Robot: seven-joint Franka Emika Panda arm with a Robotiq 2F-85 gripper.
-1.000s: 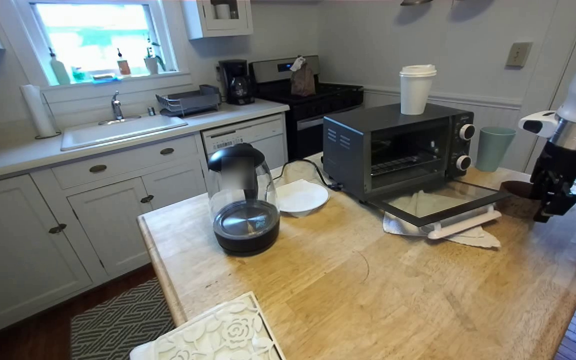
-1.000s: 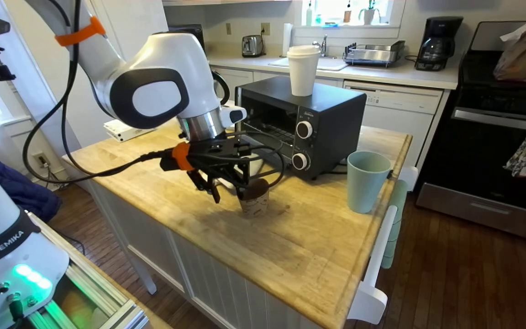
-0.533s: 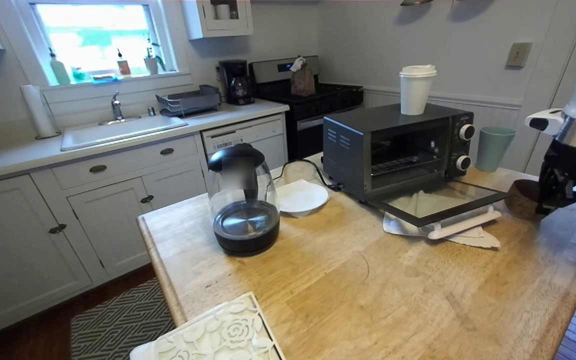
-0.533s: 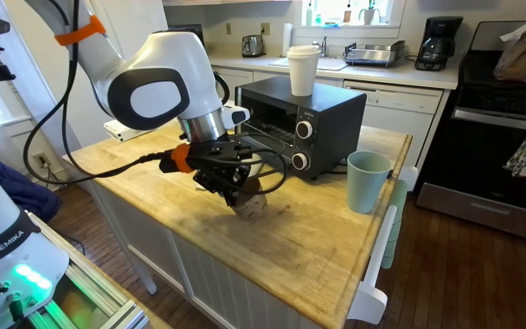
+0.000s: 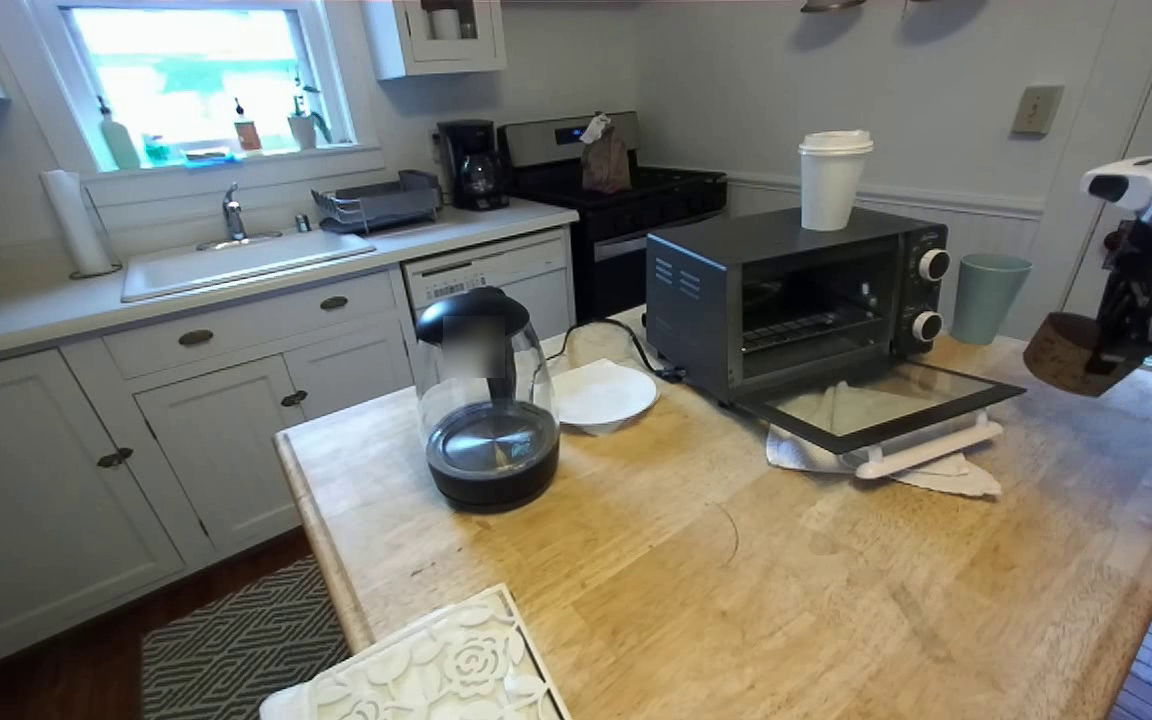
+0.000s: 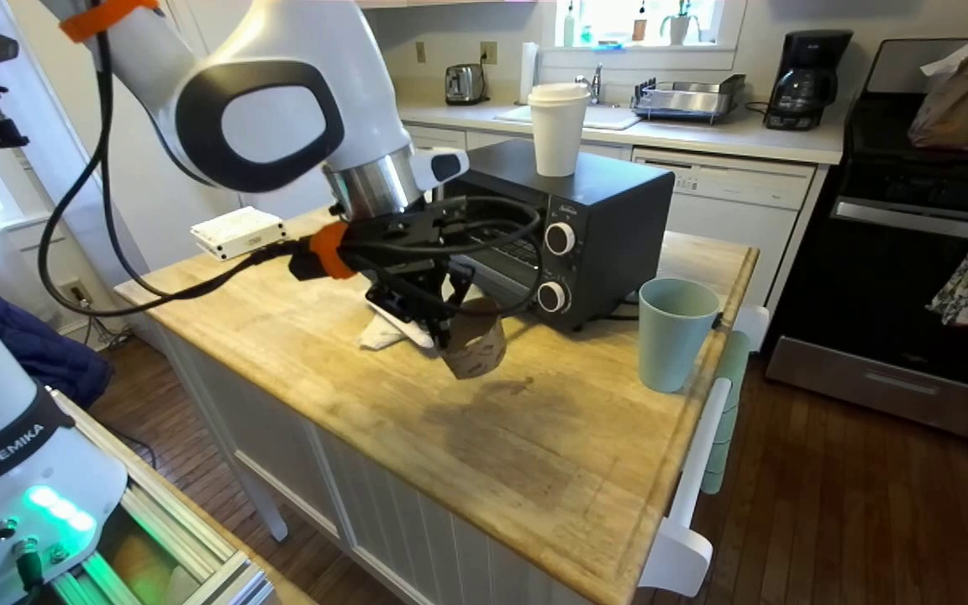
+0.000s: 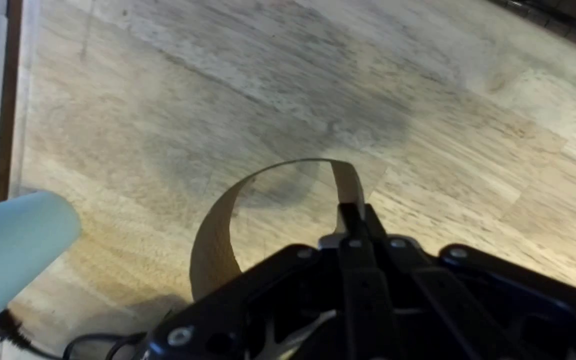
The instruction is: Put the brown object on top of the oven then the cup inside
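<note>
The brown object, an open cardboard-like ring (image 6: 477, 351), hangs tilted above the wooden table in both exterior views. My gripper (image 7: 359, 210) is shut on one side of its wall, with one finger inside the ring and one outside. Through the ring (image 7: 213, 250) the tabletop shows in the wrist view. The black oven (image 5: 696, 300) stands beside the gripper with its glass door (image 5: 921, 385) lowered and its inside visible. On top of the oven is the white lidded cup (image 5: 831, 185), upright.
A pale green tumbler (image 6: 676, 340) stands near the oven's knob side. A glass kettle (image 5: 489, 410) and a white plate (image 5: 601, 395) are on the table's far side from the arm. A cloth (image 5: 946, 475) lies under the oven door. A loose black cable loops around the gripper.
The jaws have come together on the brown ring's wall. The ring has left the tabletop and risen with the gripper, now tilted. Oven and white cup stay put.
</note>
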